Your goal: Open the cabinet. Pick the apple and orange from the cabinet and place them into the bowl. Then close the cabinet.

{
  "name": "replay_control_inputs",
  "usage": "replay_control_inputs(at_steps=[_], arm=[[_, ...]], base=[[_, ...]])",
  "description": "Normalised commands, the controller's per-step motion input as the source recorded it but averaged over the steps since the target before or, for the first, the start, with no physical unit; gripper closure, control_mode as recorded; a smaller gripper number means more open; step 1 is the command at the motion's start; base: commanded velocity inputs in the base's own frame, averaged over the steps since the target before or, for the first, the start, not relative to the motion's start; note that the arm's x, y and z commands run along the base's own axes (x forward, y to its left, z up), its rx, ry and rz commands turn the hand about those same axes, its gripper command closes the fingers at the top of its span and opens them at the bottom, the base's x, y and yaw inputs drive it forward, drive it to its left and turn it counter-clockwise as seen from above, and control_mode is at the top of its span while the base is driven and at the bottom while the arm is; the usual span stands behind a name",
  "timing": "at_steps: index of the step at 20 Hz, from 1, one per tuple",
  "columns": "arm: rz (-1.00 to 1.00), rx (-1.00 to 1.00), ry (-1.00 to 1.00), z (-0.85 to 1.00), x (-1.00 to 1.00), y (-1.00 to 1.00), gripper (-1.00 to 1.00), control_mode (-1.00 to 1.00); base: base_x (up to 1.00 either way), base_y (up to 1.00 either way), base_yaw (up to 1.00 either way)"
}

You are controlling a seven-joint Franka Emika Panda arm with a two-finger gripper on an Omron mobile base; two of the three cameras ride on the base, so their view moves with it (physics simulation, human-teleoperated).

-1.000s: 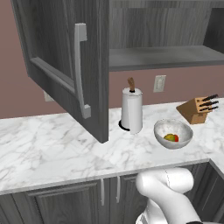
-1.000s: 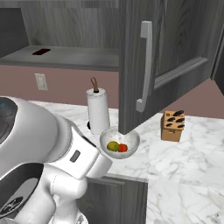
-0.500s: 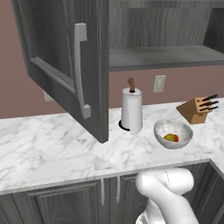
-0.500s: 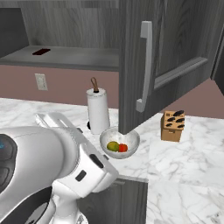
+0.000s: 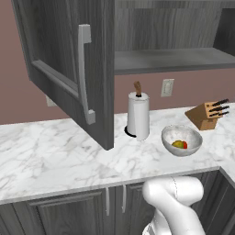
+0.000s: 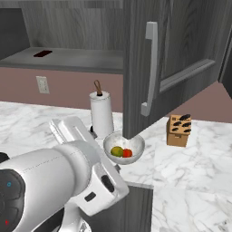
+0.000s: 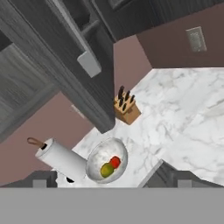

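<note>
The jaws stand wide apart, holding nothing. Bare marble surface (image 5: pixel 55 151) lies open at the near edge. The bowl (image 5: pixel 181 140) sits right of the paper-towel roll (image 5: pixel 138 115), with two fruits in it. The cabinet (image 5: pixel 73 69) door still hangs open over the surface; nothing there has moved.

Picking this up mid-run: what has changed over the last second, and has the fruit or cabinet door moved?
Only the arm moved: in the right base view its white bulk sank and swung toward the counter. The cabinet stays open; two fruits still lie in the bowl; paper-towel roll and knife block unmoved.
</note>
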Motion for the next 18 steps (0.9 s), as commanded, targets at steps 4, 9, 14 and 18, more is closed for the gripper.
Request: replay_control_inputs(at_steps=[4, 9, 14, 18], arm=[[-0.03, 0.11, -0.03, 0.11, 0.00, -0.20, -1.00, -1.00], [0.00, 0.10, -0.02, 0.07, 0.04, -0.24, -1.00, -1.00], [0.00, 0.11, -0.10, 0.01, 0.21, -0.15, -1.00, -1.00], [0.00, 0.13, -0.11, 0.04, 0.28, -0.09, -1.00, -1.00]], base=[[0.00, 0.00, 0.00], [0.00, 0.00, 0.00], [0.00, 0.00, 0.00], [0.00, 0.00, 0.00]])
